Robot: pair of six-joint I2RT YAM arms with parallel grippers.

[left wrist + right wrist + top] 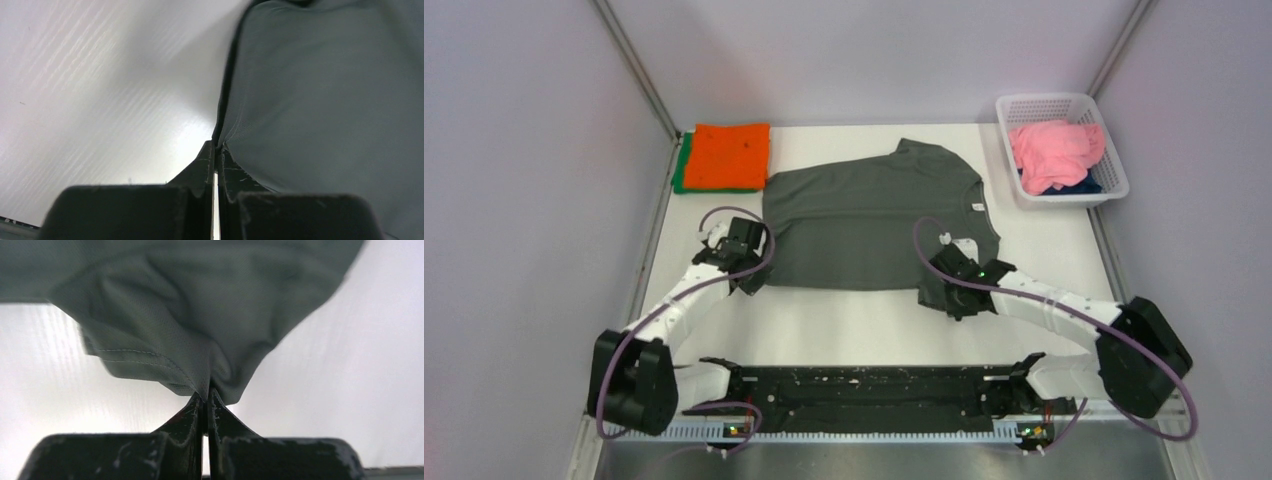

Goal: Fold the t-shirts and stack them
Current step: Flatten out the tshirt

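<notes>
Clamping the dark grey t-shirt point(864, 215) (near corners), left end effector point(216, 149) and right end effector point(206, 393) are both closed.

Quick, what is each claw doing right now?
Left claw: closed, pinching the edge of the dark grey t-shirt.
Right claw: closed, pinching that shirt's bunched cloth.

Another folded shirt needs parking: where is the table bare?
Bare strip: the table between the dark grey t-shirt and the arm bases. Another patch: right of that shirt, nearer than the basket. Crowded: far left corner, orange shirt on green shirt; left gripper and right gripper pinch the grey shirt's near edge.
</notes>
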